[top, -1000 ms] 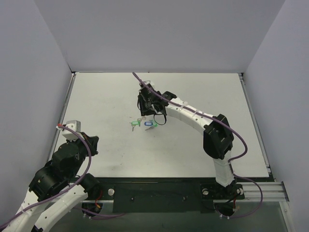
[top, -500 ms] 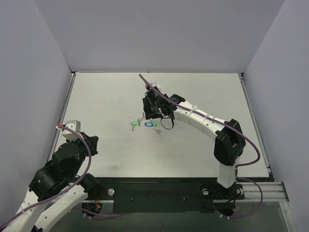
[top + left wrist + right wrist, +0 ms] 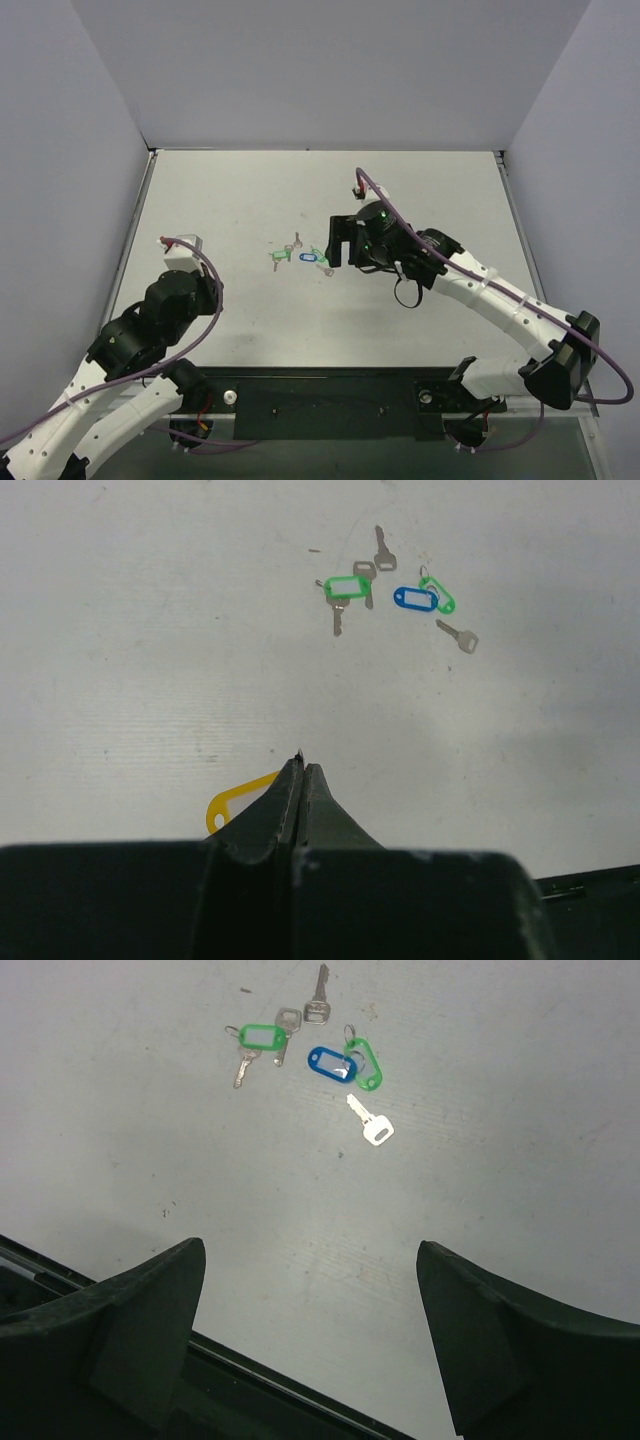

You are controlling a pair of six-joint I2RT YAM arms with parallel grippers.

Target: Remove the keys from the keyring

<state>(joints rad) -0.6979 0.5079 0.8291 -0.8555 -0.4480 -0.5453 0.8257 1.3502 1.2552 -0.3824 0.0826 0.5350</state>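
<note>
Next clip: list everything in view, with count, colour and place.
keys: four, silver, clustered mid-table; one lies at a green tag's ring
green tags: two, green, at either end of the cluster
blue tag: one, blue, beside one green tag
yellow tag: one, yellow, poking out from the shut left gripper, away from the cluster
table: one, pale grey, under everything
walls: three, grey, around the table
left gripper: one, black, shut, toward the table's left side
right gripper: one, black, open, just right of the cluster
</note>
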